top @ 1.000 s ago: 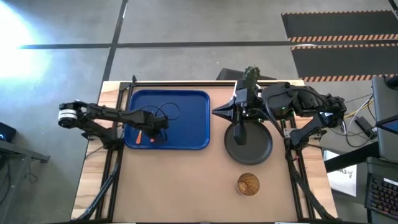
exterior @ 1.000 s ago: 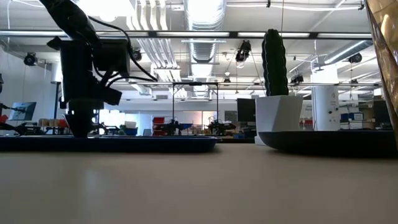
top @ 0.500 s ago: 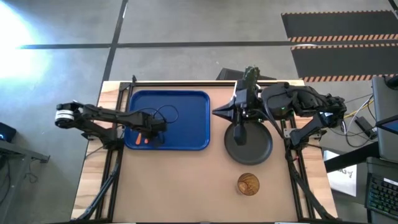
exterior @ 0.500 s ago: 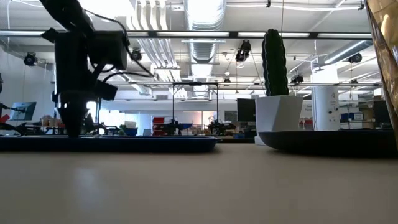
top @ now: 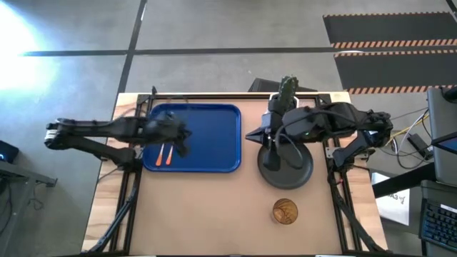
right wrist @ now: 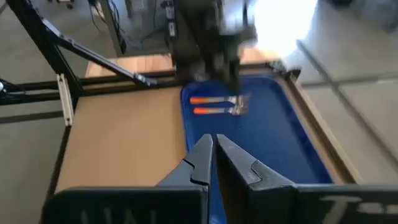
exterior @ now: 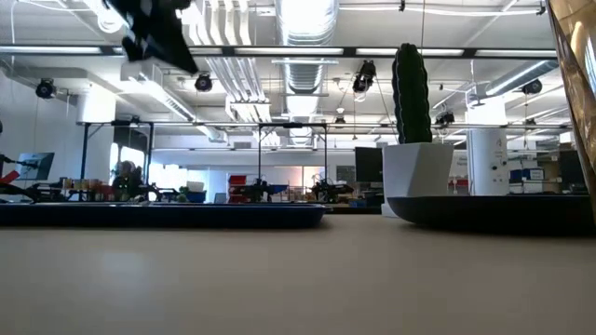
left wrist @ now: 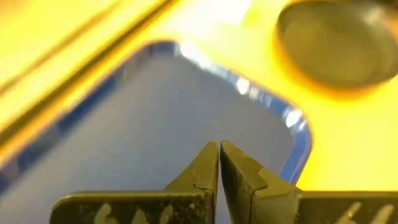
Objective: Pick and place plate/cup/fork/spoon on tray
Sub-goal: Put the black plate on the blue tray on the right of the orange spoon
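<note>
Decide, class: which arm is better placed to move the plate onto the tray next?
Probably the right. Its gripper hangs by the plate, while the left gripper is over the tray, near the cutlery.

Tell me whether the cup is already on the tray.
No: in the high view the cup stands on the bare table, near the plate and well apart from the tray.

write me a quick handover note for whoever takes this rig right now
Left gripper: shut, empty, lifted above the tray.
Right gripper: shut, empty, above the plate.
Done: fork and spoon lie side by side in the tray's near-left part.
Left: plate still on the table right of the tray; cup on the table near the front edge.
</note>
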Robot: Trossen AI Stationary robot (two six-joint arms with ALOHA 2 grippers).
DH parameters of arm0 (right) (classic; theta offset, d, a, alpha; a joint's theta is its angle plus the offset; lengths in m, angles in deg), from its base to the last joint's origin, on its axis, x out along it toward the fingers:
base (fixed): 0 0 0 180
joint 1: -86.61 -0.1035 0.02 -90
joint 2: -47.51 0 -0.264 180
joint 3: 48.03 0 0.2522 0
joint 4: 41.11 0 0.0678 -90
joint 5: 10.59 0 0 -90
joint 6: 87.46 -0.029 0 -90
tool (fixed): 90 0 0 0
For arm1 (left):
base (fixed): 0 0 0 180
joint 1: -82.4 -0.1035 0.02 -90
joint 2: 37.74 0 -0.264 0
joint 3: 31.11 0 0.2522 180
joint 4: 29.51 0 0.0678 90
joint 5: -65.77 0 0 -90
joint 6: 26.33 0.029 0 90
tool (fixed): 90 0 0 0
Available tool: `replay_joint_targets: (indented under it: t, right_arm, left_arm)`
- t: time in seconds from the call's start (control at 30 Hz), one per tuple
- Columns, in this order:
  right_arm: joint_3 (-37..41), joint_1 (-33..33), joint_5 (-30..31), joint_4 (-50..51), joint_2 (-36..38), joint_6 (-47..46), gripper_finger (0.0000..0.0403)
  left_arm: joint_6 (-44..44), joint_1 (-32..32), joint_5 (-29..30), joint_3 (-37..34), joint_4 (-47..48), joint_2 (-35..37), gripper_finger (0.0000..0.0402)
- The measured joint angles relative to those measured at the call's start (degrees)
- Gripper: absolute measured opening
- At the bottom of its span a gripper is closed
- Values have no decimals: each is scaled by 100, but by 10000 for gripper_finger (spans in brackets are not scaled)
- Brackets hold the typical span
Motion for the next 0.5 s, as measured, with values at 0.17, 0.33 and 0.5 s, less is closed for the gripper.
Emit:
replay_joint_targets:
  t: [0.17,0.33,0.5]
  right_arm:
    - [-2,0,7,633,-172,-757,9]
    - [20,0,62,1360,-435,-1652,9]
    - [26,1,11,2137,-882,-2362,12]
  left_arm:
    - [593,371,547,430,-162,655,0]
    - [941,592,748,596,-183,1079,0]
    - [1160,693,747,585,-173,1345,0]
